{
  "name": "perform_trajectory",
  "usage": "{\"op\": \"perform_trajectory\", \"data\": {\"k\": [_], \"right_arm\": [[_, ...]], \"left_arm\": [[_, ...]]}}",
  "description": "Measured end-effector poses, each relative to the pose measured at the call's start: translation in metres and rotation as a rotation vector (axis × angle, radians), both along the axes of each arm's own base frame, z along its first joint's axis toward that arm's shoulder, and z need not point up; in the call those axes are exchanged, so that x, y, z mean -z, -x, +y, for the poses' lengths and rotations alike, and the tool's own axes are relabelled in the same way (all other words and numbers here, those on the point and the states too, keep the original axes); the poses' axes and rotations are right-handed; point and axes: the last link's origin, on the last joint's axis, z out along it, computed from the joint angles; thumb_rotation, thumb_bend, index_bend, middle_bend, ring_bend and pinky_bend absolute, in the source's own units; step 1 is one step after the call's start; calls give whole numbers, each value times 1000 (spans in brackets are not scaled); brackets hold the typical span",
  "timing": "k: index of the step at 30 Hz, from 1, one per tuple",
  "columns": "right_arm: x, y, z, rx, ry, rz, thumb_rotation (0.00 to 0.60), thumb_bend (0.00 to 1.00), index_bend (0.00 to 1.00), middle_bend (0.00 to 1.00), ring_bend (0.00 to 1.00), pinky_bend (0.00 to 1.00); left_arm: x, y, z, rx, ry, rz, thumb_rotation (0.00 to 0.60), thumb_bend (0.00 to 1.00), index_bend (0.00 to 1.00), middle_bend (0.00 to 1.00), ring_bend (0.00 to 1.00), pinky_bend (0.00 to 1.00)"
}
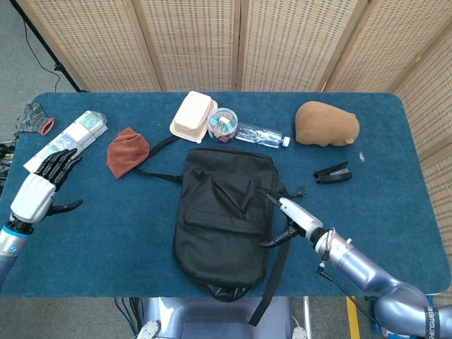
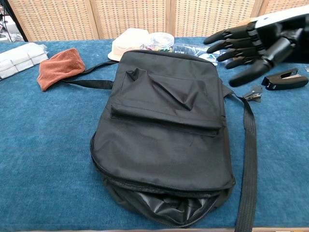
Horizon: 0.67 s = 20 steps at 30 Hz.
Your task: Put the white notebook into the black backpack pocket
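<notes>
The black backpack [image 1: 222, 219] [image 2: 164, 140] lies flat in the middle of the table with its flap down over the compartment. A strip of the opening shows at its near edge. The white notebook is hidden from both views. My left hand [image 1: 39, 187] hovers far left of the bag, fingers spread and holding nothing. My right hand [image 1: 293, 219] [image 2: 253, 41] is beside the bag's right edge, fingers extended and apart, clear of the fabric.
A rust cloth [image 1: 127, 152], a beige clamshell box [image 1: 193, 116], a jar of clips [image 1: 222, 123] and a water bottle [image 1: 261, 135] lie beyond the bag. A brown hat [image 1: 326, 123] and black stapler [image 1: 332, 173] are at right. Packaged tissues [image 1: 67, 141] lie far left.
</notes>
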Motion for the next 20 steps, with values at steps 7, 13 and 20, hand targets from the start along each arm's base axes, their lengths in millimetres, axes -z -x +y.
{"op": "perform_trajectory", "data": {"k": [7,13,20], "right_arm": [[-19,36,5,-144,230,227,600,0,0,0,0,0],[-47,85,14,-181,474,449,600,0,0,0,0,0],[-81,146,43,-116,768,634,600,0,0,0,0,0]], "left_arm": [[-4,0,-8,-151,8,-115,600,104,0,0,0,35],[-6,-14,-27,-295,49,-188,600,104,0,0,0,6],[-18,-23,-66,-490,66,-230,600,104,0,0,0,0]]}}
